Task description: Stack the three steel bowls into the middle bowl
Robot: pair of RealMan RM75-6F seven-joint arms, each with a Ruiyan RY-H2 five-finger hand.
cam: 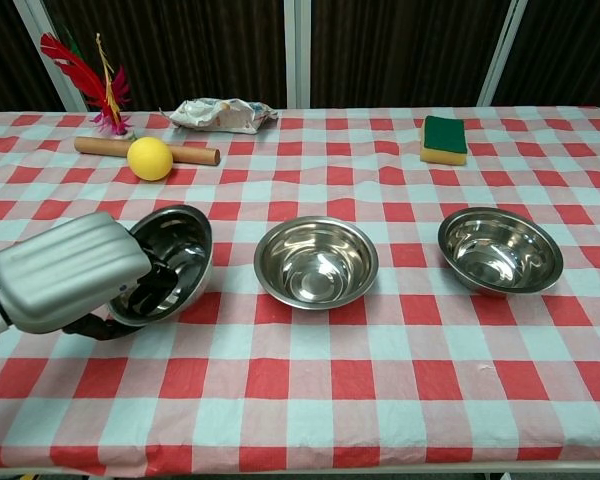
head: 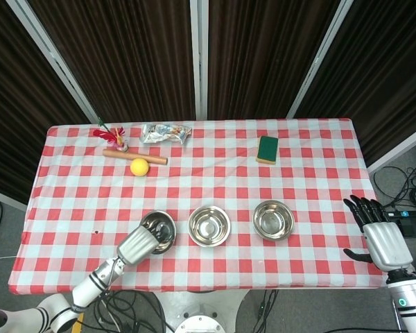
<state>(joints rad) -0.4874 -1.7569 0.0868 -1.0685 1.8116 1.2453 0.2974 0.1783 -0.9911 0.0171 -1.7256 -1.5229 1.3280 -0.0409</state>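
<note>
Three steel bowls sit in a row near the table's front. My left hand (cam: 75, 270) grips the left bowl (cam: 175, 260) by its near rim, with fingers inside it, and the bowl is tilted up toward the middle bowl (cam: 316, 262). The same hand (head: 137, 243) and left bowl (head: 159, 230) show in the head view, beside the middle bowl (head: 209, 225). The right bowl (cam: 500, 250) (head: 274, 220) rests flat on the cloth. My right hand (head: 378, 234) hangs off the table's right edge with fingers spread, holding nothing.
The red-checked table (head: 76, 194) carries, at the back, a yellow ball (head: 139, 166), a wooden rolling pin (head: 135, 157), a red feather toy (head: 111, 133), a crumpled wrapper (head: 166, 132) and a green sponge (head: 267, 149).
</note>
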